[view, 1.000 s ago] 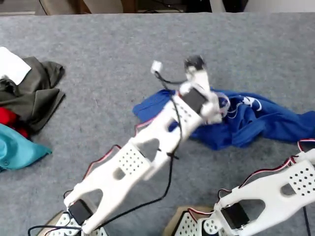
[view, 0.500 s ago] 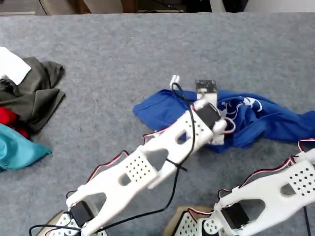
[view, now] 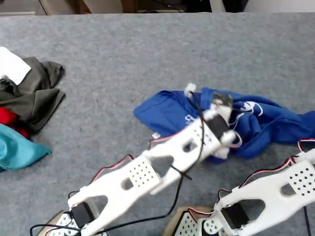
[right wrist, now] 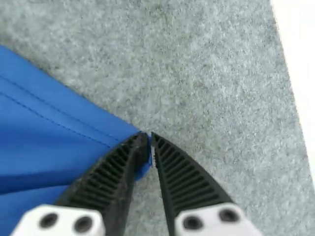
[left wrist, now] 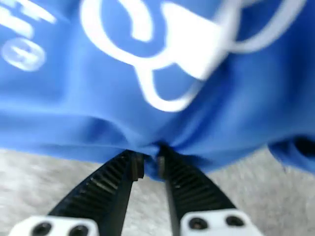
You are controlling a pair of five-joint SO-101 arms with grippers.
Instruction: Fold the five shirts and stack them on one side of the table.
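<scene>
Five shirts: blue [view: 256, 120], olive [view: 37, 93], red [view: 7, 118], teal [view: 17, 150], white [view: 12, 64]. Two arms [view: 142, 177] [view: 275, 189].

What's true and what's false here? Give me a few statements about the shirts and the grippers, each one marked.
The left gripper is shut on the blue shirt. True.
The right gripper is wide open. False: it is shut on the blue shirt's corner.
The blue shirt is neatly folded. False: it lies crumpled.
A pile of other shirts lies apart from the blue shirt. True.
</scene>
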